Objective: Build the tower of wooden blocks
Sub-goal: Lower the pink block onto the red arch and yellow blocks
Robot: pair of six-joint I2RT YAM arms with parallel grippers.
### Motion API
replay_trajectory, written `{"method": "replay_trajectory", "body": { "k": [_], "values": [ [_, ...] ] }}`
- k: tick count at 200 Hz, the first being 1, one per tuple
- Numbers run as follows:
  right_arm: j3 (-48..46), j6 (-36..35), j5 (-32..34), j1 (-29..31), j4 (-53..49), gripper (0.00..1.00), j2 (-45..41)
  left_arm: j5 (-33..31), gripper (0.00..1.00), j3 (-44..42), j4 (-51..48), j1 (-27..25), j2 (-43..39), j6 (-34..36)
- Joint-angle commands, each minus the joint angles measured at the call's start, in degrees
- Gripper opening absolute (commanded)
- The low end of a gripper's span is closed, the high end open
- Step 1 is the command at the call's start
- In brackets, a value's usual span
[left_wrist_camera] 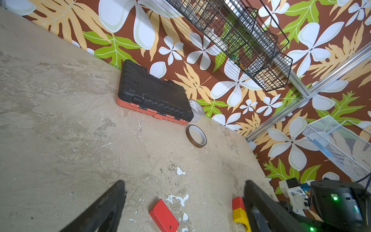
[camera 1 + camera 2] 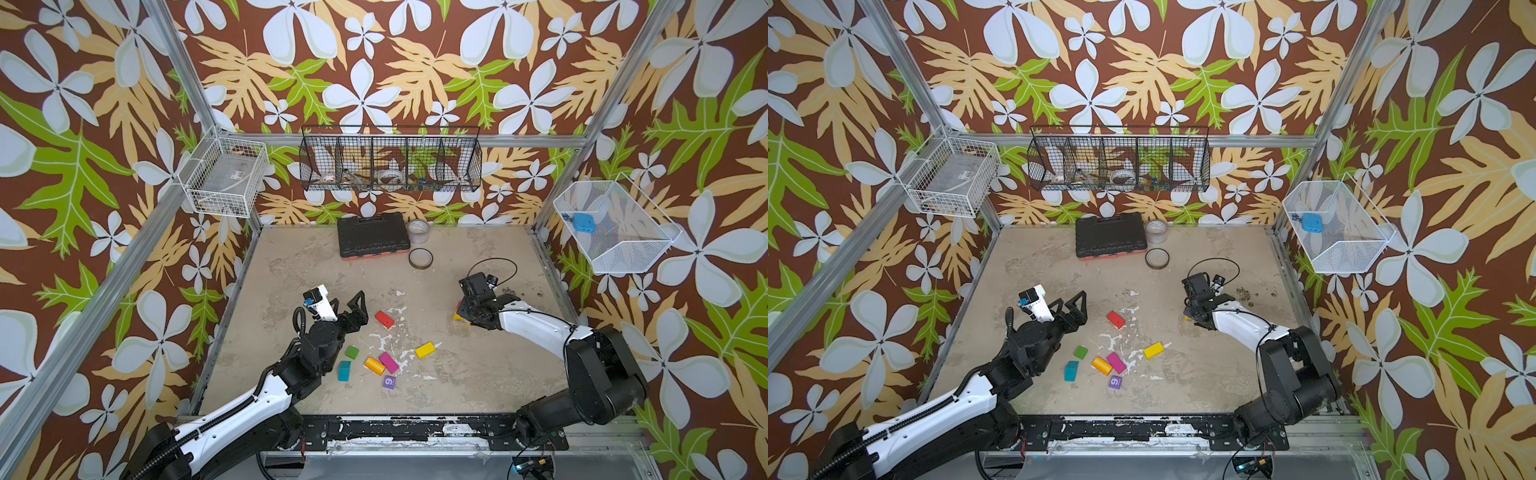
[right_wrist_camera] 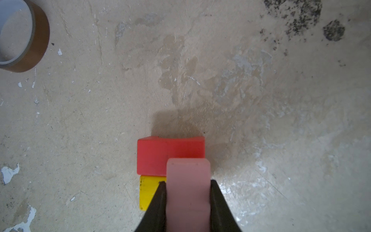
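Observation:
My right gripper (image 3: pixel 187 182) is shut on a pale pink block (image 3: pixel 188 190), held just over the tower, a red block (image 3: pixel 160 154) on a yellow block (image 3: pixel 147 192). I cannot tell whether pink touches red. In a top view the right gripper (image 2: pixel 463 311) hides most of the tower (image 2: pixel 458 313). My left gripper (image 2: pixel 343 301) stands open and empty above the table, with a loose red block (image 1: pixel 163 216) lying below it. Green (image 2: pixel 352 352), teal (image 2: pixel 344 370), orange (image 2: pixel 374 365), magenta (image 2: pixel 389 362), yellow (image 2: pixel 425 350) and purple (image 2: pixel 389 382) blocks lie loose near the front.
A black tool case (image 2: pixel 371 235) lies at the back of the table, with a clear tape roll (image 2: pixel 418 230) and a brown tape roll (image 2: pixel 420 258) beside it. Wire baskets (image 2: pixel 390 160) hang on the walls above the table.

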Motion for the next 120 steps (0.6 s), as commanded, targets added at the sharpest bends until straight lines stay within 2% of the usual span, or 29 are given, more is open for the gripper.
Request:
{"method": "replay_trajectory", "body": {
  "k": [1,120],
  "values": [
    [0.92,-0.68,0.94,0.05,0.44,0.06,0.79,-0.87,0.93,0.51,0.87,0.12,0.11,0.91],
    [1.68,-0.68,1.84,0.00,0.08,0.29,2.29,-0.79,0.93,0.58,0.85,0.12,0.29,0.87]
  ]
}}
